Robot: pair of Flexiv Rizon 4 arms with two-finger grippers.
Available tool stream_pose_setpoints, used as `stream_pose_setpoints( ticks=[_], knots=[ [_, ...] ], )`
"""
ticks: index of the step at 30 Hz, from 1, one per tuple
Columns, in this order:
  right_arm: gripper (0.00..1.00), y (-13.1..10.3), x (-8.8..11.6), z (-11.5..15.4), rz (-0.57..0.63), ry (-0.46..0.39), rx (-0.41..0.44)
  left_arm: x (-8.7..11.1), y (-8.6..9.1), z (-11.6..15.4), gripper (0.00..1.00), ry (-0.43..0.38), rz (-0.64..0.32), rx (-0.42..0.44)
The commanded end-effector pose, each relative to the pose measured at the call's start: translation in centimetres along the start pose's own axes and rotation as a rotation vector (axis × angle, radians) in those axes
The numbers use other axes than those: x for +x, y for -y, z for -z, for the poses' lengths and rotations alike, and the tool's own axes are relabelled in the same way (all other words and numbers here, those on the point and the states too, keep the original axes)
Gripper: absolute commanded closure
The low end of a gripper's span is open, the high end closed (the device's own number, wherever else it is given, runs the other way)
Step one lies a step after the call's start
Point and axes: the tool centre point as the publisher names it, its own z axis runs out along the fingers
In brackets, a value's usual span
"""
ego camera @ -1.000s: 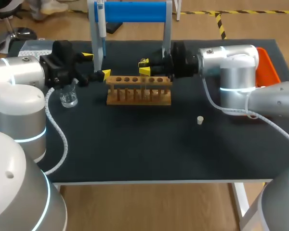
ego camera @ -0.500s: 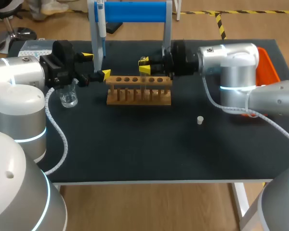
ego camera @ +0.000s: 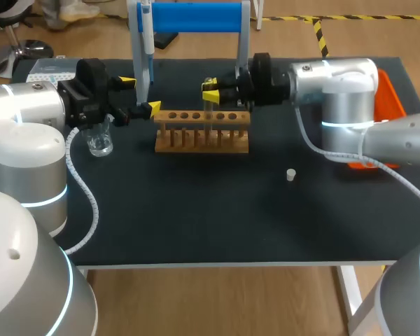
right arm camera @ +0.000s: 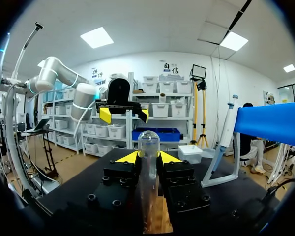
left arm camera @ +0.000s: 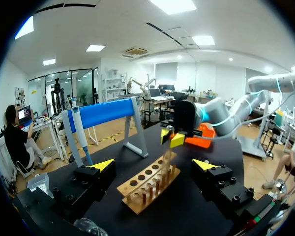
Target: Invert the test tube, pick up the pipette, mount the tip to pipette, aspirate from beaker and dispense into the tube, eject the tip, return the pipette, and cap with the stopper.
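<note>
Right tool clamped on test tube; left tool spread, empty.
Prob. glass: light, slick, brittle; hold mid-body, gentle squeeze.

Left arm enters from the left with its wrist held level. The left claw points right, fingers spread wide, one far and one near. Right arm enters from the right, wrist level. The right claw points left, fingers clamped on a tube from both sides.
</note>
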Motion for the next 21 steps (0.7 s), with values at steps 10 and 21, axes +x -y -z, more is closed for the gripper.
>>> stream_pose_setpoints(
  ticks=[10,21],
  knots=[
    [1.00,-1.6,0.1,0.1,0.008,0.006,0.001,0.0,-0.2,0.0,0.00,-0.001,-0.001,0.008],
    [1.00,-2.5,0.3,0.2,0.004,0.017,-0.006,0.0,-0.2,0.0,0.00,-0.001,-0.001,0.008]
  ],
)
